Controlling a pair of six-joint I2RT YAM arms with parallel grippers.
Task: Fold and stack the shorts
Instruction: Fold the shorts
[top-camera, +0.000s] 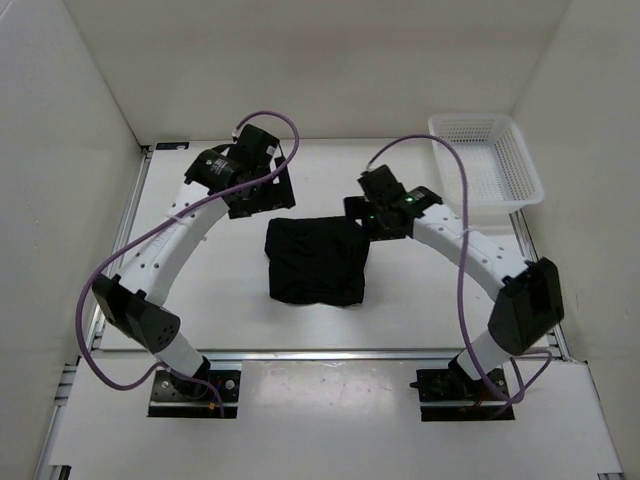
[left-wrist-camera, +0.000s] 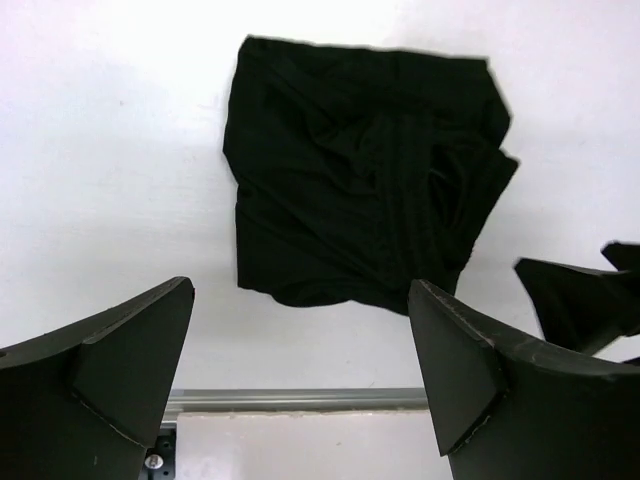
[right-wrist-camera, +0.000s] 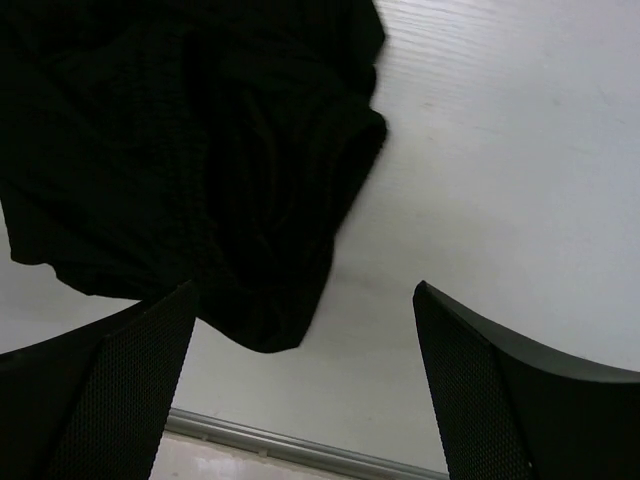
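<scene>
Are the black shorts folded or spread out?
Folded: the soft black cloth shorts lie in a compact, creased, roughly square bundle on the white table.

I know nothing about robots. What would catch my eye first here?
The black shorts, a roughly square bundle, lie mid-table, dark against the white table. The left gripper and right gripper flank their far edge, both open and empty. A white mesh basket sits at the far right corner.
</scene>
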